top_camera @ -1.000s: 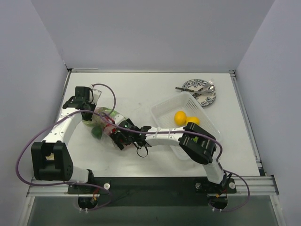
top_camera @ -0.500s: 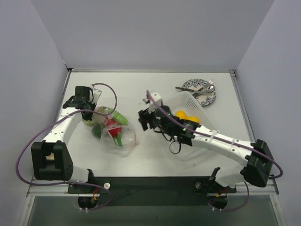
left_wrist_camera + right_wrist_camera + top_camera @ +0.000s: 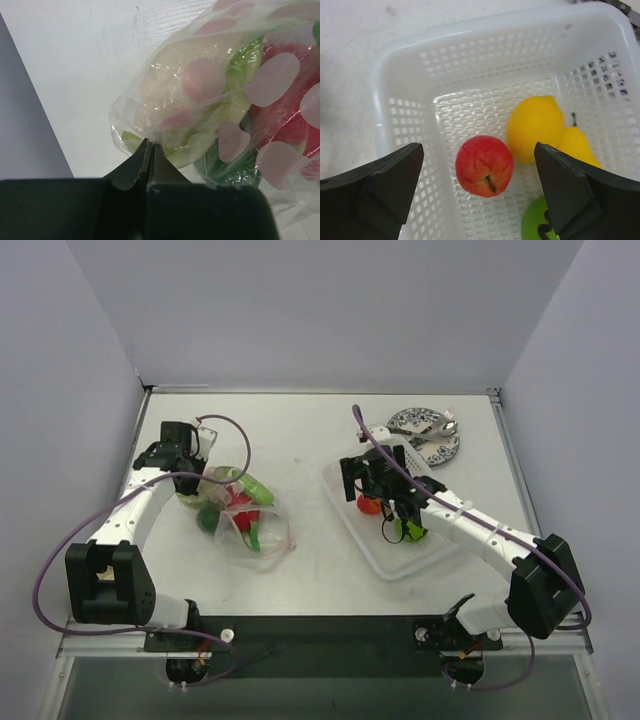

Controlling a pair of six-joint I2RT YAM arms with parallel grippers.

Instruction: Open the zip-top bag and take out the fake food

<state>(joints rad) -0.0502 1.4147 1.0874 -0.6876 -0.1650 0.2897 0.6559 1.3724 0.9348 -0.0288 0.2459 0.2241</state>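
My left gripper (image 3: pixel 150 145) is clamped on the far corner of the crinkly clear zip-top bag (image 3: pixel 245 518). The bag lies left of the white mesh tray (image 3: pixel 343 508), its long axis slanting from that corner toward the tray's near end. Red and green fake food (image 3: pixel 280 120) fills it. My right gripper (image 3: pixel 477 152) hangs spread wide over the tray's red plastic apple (image 3: pixel 484 166) and yellow lemon (image 3: pixel 535 125).
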